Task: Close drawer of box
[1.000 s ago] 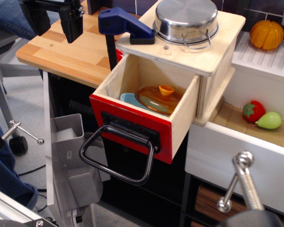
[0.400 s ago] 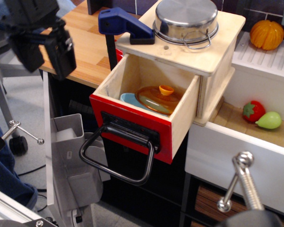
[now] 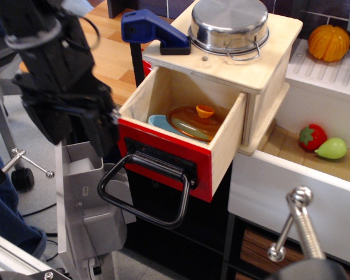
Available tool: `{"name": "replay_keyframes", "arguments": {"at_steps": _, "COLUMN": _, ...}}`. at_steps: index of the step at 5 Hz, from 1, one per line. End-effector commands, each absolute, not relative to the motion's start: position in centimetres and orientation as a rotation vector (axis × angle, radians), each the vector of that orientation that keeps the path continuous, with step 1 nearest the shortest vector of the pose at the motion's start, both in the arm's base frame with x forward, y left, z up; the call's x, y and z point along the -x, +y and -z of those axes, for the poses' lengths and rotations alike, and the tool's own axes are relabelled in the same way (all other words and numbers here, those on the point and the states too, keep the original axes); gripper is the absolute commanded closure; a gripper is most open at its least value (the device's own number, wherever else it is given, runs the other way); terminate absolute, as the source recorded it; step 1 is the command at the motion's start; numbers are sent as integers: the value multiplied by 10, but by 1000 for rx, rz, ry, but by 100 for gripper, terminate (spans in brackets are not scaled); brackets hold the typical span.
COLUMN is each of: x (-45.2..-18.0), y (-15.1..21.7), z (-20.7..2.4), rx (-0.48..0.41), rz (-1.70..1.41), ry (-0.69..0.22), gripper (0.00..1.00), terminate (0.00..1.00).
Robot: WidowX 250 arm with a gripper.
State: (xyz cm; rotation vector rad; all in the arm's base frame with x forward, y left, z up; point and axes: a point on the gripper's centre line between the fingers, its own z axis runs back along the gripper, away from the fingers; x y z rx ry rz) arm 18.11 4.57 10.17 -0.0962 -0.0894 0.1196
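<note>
I saw the drawer (image 3: 175, 146) pulled out of the box (image 3: 251, 64) at frame centre — tool (image 3: 96, 125) at left beside its red front, jaw state unclear.

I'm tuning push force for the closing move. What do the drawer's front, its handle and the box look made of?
Drawer: pale plywood sides, glossy red painted-looking front. Handle: black loop, probably metal, smooth sheen. Box: unpainted light plywood, layered edges visible.
</note>
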Motion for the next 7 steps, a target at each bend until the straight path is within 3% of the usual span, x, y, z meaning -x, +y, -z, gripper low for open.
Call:
{"name": "replay_keyframes", "arguments": {"at_steps": 1, "x": -208, "y": 33, "z": -84, "rx": 49, "rz": -190, "ry": -101, "gripper": 0, "terminate": 0}}
{"name": "replay_keyframes", "arguments": {"at_steps": 2, "x": -228, "y": 23, "z": -76, "rx": 36, "rz": -204, "ry": -100, "gripper": 0, "terminate": 0}}
{"name": "replay_keyframes", "arguments": {"at_steps": 6, "x": -308, "y": 47, "z": -101, "rx": 19, "rz": -155, "ry": -217, "gripper": 0, "terminate": 0}}
{"name": "replay_keyframes", "arguments": {"at_steps": 7, "x": -313, "y": 50, "z": -99, "rx": -2, "rz": -175, "ry": -237, "gripper": 0, "terminate": 0}}
